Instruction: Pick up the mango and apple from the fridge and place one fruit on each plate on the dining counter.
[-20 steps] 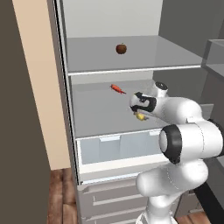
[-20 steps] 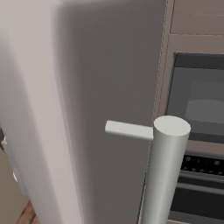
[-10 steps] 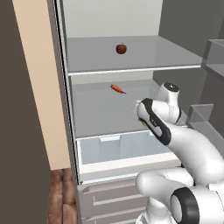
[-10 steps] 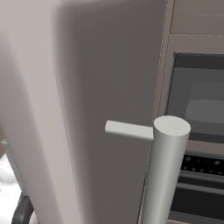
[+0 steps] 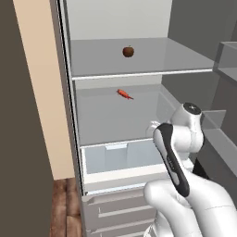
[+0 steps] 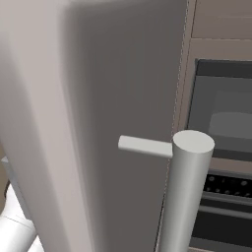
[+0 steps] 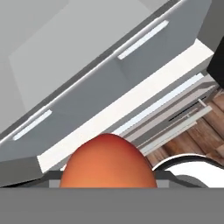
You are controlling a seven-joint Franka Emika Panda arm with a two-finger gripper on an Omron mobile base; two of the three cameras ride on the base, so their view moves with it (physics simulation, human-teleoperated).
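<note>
The mango (image 7: 108,162) sits right at the bottom of the hand view, a rounded orange-red bulk with a paler yellow-orange underside, held in the claw (image 7: 108,183) (the fingertips themselves are hidden behind the fruit, so only grey slivers show on either side of it). Behind the fruit that view looks slantwise at the fridge's grey lower drawers (image 7: 131,83) with their pale handle strips, and at brown wood floor (image 7: 192,135) beyond them.

In the left base view the apple (image 5: 128,51), dark red with a short stem, rests on the upper shelf (image 5: 176,60) of the open fridge (image 5: 115,115), toward the back. One shelf down lies a thin red pepper-like item (image 5: 123,94), well apart from the apple. Below it is the translucent crisper drawer (image 5: 115,159), with the white arm (image 5: 178,152) folded in front of its right side.

The right base view looks at the grey outer face of the fridge door (image 6: 98,123) and its round bar handle (image 6: 184,192), with a wall oven (image 6: 221,157) just beside it.
</note>
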